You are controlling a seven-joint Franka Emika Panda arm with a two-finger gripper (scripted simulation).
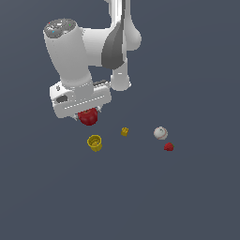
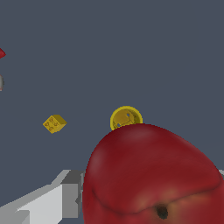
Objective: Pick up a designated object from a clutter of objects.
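Apple held in the tool, above the tabletop.

I see the tool (image 1: pixel 87 114) closed on the apple (image 1: pixel 88 117), which sits between its fingers just under the white hand. Below it lies the yellow cup (image 1: pixel 94 142); the small yellow block (image 1: pixel 124 131), white ball (image 1: pixel 161 133) and red lump (image 1: pixel 168 147) lie toward the exterior view's right on the tabletop (image 1: pixel 187 197).

Glossy white rounded arm (image 1: pixel 75 51), dark grey joint panel, boxy white hand block, grey-capped end
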